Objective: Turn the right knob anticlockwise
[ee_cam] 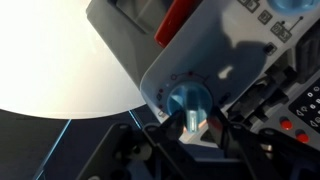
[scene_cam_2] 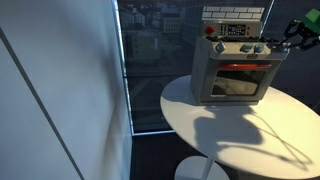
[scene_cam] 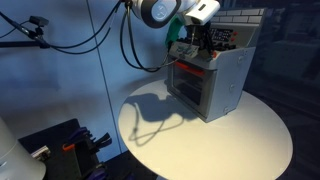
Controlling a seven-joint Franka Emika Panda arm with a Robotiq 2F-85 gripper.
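Where the wrist view comes closest, the gripper is met first, its dark fingers set to either side of a translucent blue knob. The jaws are drawn narrow about this knob, but whether the pads are pressed against it cannot be told, since the contact is lost in shadow and blur. The knob is mounted on the pale front of a toy oven, and a red part is seen beyond it in the same view. In an exterior view the gripper is brought in at the right end of the oven's control panel, where the knob itself is small but can be made out just under the fingers. The oven is placed toward the far edge of a round white table, whose near edge is crossed only by shadows of the arm. In an exterior view the oven is seen from its side, close to the table's far edge, with the gripper held against its upper front. Black cables are hung behind the arm. Farthest off, a dark window is shown behind the table.
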